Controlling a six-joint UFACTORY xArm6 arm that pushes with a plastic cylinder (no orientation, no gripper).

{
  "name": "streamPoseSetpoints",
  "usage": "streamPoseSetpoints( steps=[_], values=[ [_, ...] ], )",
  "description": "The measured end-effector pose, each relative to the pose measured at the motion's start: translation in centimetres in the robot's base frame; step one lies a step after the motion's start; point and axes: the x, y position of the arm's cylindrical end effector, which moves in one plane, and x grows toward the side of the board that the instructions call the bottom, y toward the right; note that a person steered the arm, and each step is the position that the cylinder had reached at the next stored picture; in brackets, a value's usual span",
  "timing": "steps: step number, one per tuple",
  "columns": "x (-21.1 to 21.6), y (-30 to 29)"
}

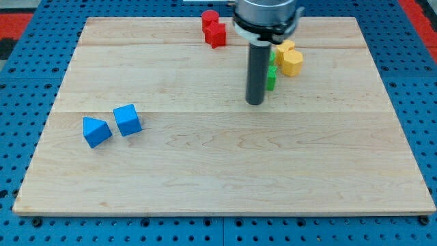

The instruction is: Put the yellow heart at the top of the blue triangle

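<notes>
The blue triangle (96, 131) lies at the view's left on the wooden board (218, 157), with a blue cube (128, 119) just to its right. Two yellow blocks sit at the view's top right: one (291, 63) in front and another (285, 48) behind it; I cannot tell which is the heart. My tip (255, 102) rests on the board just left of and below the yellow blocks, next to a green block (272, 77) that the rod partly hides. The tip is far to the right of the blue triangle.
Two red blocks (214, 29) sit at the view's top centre, left of the rod. A second green piece (272, 56) shows behind the rod. The board lies on a blue pegboard (20, 82).
</notes>
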Motion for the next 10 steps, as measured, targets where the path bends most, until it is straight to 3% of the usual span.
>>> streamPoseSetpoints(
  steps=[1,2,3,4,5,7,9,10],
  values=[
    [-5.6,6.4],
    [-12.0,8.4],
    [-12.6,9.8],
    [-14.0,15.6],
    [-18.7,12.1],
    [-17.0,2.1],
    [-10.1,-0.1],
    [-8.3,-6.5]
  ],
)
